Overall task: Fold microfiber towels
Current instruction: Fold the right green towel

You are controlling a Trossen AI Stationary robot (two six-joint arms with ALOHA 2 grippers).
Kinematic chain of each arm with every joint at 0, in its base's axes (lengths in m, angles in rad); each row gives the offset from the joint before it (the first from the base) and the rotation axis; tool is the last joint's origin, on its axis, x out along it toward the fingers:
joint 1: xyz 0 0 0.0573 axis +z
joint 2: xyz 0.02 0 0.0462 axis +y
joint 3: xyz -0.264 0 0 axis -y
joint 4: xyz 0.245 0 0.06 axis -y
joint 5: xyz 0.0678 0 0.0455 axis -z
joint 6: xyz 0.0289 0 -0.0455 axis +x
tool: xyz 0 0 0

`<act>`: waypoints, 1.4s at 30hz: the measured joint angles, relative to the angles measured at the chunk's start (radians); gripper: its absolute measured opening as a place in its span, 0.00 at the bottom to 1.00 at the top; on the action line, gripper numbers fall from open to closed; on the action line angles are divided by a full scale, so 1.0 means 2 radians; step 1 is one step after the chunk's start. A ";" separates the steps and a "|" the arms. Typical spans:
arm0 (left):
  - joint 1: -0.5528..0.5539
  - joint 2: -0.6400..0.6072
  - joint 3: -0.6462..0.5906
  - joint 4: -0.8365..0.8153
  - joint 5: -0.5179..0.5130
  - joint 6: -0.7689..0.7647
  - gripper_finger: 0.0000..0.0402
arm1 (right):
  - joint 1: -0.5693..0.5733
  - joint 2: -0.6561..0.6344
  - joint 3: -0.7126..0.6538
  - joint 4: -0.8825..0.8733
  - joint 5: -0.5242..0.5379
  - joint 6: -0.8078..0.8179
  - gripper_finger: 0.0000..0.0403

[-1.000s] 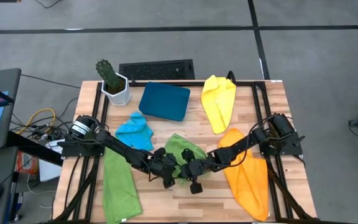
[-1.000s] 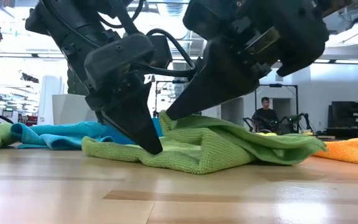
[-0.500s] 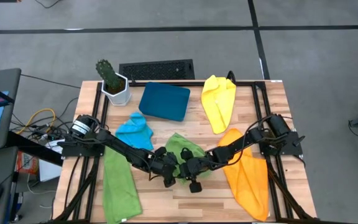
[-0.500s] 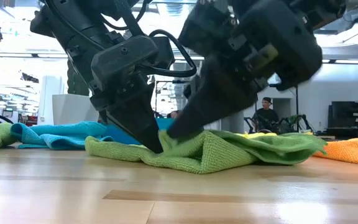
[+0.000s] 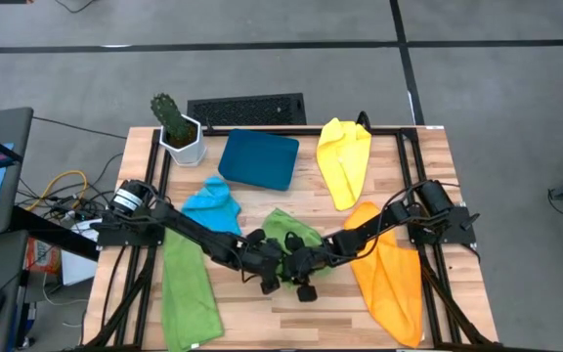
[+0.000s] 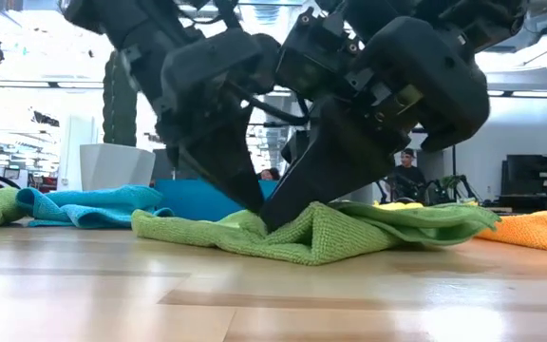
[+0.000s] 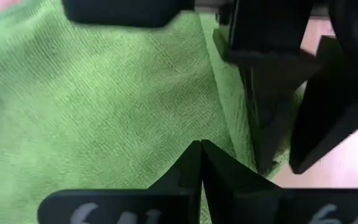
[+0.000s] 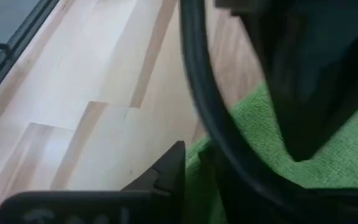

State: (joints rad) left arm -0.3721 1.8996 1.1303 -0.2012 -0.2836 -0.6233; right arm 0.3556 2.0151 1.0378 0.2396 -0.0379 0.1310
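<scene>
We count five cloths on the slatted wooden worktop (image 5: 291, 303), all soft with a fine looped nap. A crumpled green cloth (image 5: 291, 237) lies at the middle, towards the front edge. A second green cloth (image 5: 186, 288) is laid long near the front left corner, reaching the front edge. The small sky-blue cloth (image 5: 210, 207) is bunched just behind it. The yellow cloth (image 5: 344, 158) hangs lengthwise near the back right. The orange cloth (image 5: 389, 269) stretches along the right side down to the front edge.

Both arms meet over the crumpled green cloth. The left gripper (image 7: 199, 149) rests its tip on the nap with its fingers pressed together, nothing between them. The right gripper (image 6: 292, 211) touches down just beside it on the cloth's folded ridge; its fingers are slightly apart, though we cannot tell whether they are moving.

Bare wood lies open along the front edge between the long green cloth and the orange one. At the back edge we see one rigid dark teal tray (image 5: 258, 159) and one ribbed white pot with a cactus (image 5: 179, 129) at the back left corner.
</scene>
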 joint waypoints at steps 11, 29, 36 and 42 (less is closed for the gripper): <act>-0.017 -0.004 0.119 -0.198 -0.019 0.000 0.00 | 0.002 -0.025 0.000 -0.015 0.007 0.032 0.36; -0.098 -0.009 0.115 -0.094 -0.146 0.013 0.00 | 0.014 -0.191 0.000 -0.258 0.061 0.050 0.36; -0.077 0.019 0.060 0.041 -0.107 0.021 0.00 | 0.076 -0.192 -0.023 -0.295 0.080 0.040 0.34; -0.083 0.036 0.060 0.075 -0.098 0.041 0.00 | 0.094 -0.149 -0.025 -0.288 0.124 0.037 0.36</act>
State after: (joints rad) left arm -0.5373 1.9724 1.2503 -0.0505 -0.4799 -0.5413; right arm 0.5438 1.7177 0.9874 -0.3355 0.2096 0.2059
